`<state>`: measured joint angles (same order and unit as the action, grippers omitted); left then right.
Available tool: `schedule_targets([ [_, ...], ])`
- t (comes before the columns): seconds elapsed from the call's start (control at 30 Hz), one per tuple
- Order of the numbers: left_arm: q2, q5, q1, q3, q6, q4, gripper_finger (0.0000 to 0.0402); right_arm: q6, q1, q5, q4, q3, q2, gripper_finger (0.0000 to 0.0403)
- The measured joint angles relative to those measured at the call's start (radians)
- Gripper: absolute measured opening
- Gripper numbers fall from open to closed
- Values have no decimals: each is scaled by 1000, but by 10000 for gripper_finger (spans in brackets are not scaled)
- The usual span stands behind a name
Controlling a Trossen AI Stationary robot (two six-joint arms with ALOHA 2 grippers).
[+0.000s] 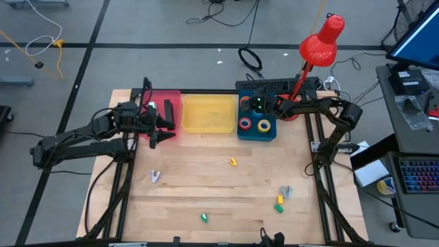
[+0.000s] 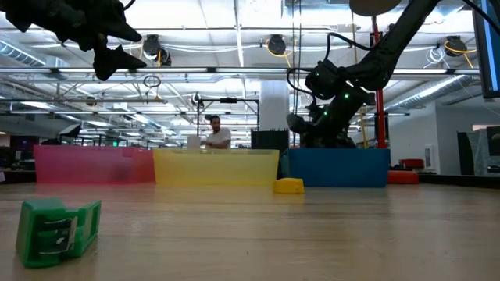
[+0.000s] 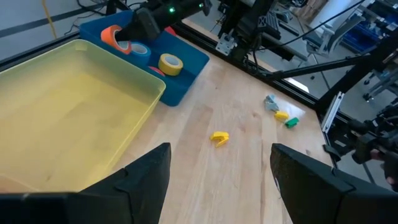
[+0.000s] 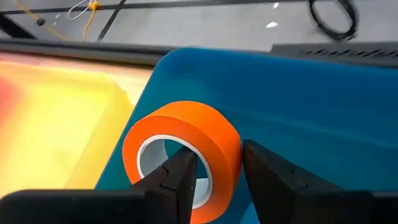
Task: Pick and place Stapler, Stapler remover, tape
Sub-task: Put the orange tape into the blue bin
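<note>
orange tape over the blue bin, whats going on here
The right claw holds the orange tape by its wall over the blue bin, where a yellow roll and a blue roll already lie. The left claw hangs open and empty above the pink bin. Small colored pieces remain on the table.

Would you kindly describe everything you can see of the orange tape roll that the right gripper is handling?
The orange tape roll is a smooth, glossy ring with a pale inner core and an open centre hole. It stands on edge, tilted, over the blue bin, near the corner next to the yellow bin. The right gripper pinches its wall, one finger inside the hole and one outside. The left wrist view shows it beside a blue roll and near a yellow roll.
</note>
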<state>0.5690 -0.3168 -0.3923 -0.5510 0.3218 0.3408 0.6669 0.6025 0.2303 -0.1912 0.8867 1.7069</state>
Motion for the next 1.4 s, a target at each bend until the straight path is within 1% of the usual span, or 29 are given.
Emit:
schedule_targets([
  [0.1, 0, -4, 0, 0, -2, 0, 274, 3, 0, -38, 2, 0, 0, 123],
  [0.27, 0, -44, 0, 0, -9, 0, 274, 50, 0, -101, 2, 0, 0, 122],
  [0.53, 0, -52, 2, 0, -9, 8, 274, 79, 2, -132, 5, 0, 0, 121],
  [0.83, 0, -76, 1, 0, -39, 33, 273, 104, 3, -124, 72, 0, -31, 121],
  [1.0, 0, -76, 1, 0, -48, 34, 274, 106, 17, -74, 111, 0, -84, 121],
  [1.13, 0, -76, 1, 0, -58, 32, 273, 105, 34, -81, 127, -1, -108, 121],
  [1.2, 0, -77, 1, 0, -58, 32, 273, 104, 38, -102, 124, -1, -114, 121],
  [1.4, 0, -77, 2, 0, -58, 31, 273, 99, 39, -103, 125, -1, -112, 130],
])
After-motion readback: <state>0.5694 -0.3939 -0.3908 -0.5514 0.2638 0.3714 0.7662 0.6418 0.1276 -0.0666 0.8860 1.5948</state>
